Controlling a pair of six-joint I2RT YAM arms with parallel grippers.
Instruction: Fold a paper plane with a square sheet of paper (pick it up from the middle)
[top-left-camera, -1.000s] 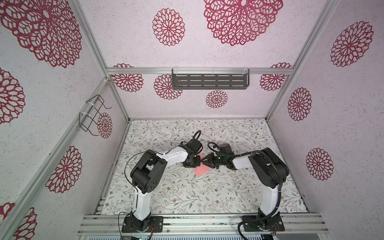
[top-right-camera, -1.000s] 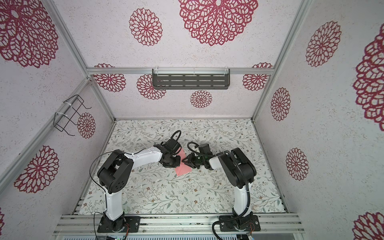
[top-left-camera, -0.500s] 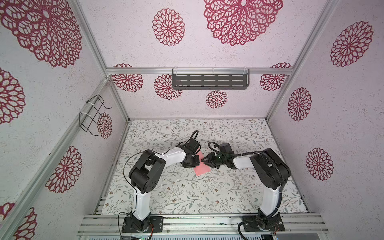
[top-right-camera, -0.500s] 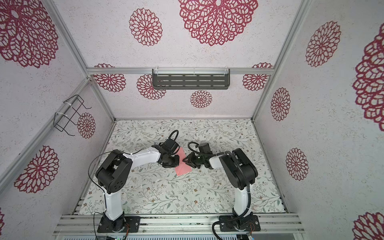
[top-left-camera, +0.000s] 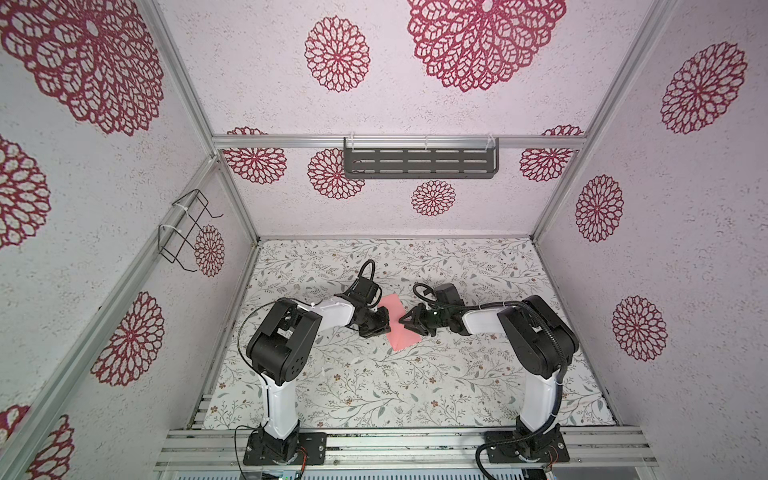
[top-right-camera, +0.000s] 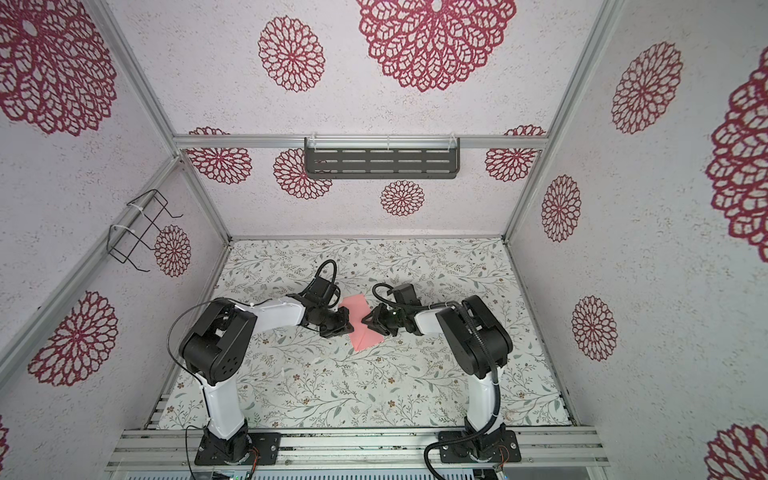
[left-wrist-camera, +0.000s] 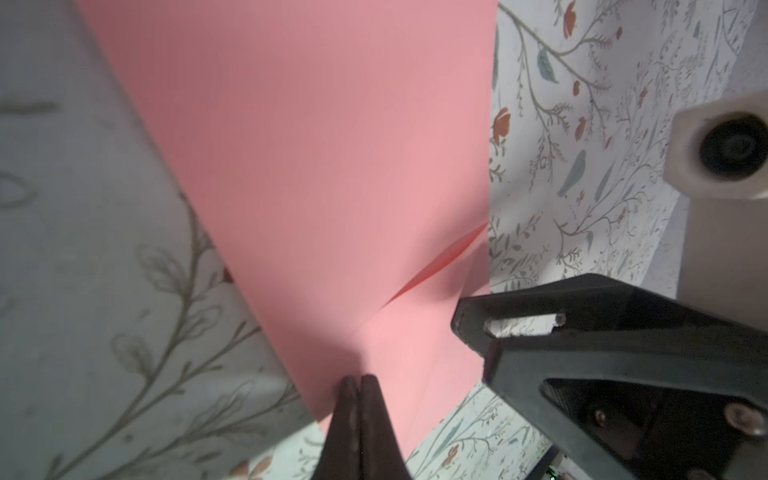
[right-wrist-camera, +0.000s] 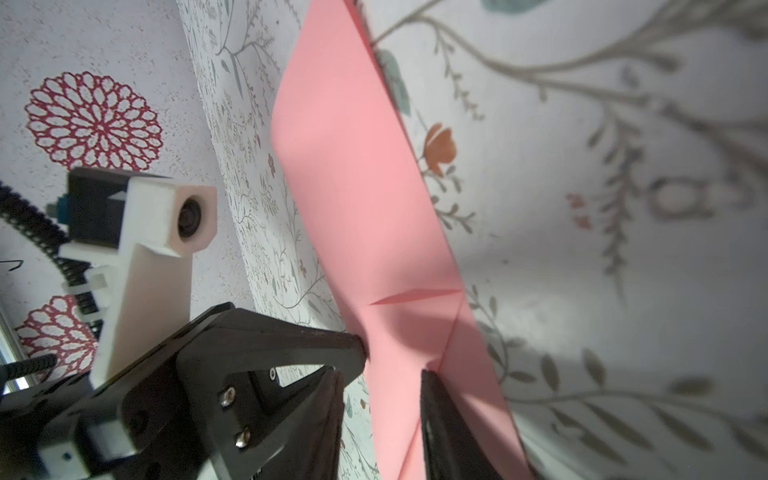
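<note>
Black left gripper (left-wrist-camera: 357, 384) is fully shut, its fingers pressed flat together and the tips resting on one edge of the paper (left-wrist-camera: 332, 166). Can't tell if a layer is nipped between them or only pushed down. Right gripper (right-wrist-camera: 382, 386) is part open with a narrow gap and comes in from the opposite side. One of its fingers is over the pink surface, the other just off the edge above the table (top-left-camera: 374, 386). It is not clamped on anything visible.

In both top views the two grippers point at each other across the paper, tips near but apart. The paper is salmon pink and already folded into a long narrow shape. It lies slanted near the middle of the floral table, with one end past the grippers toward the back and the other toward the front. Wrist views show a short raised flap edge close to the tips, and the right wrist view shows a diagonal crease beside it.

Both arms reach in low from the front rail. A dark slotted shelf (top-left-camera: 417, 173) hangs on the back wall, well apart.
</note>
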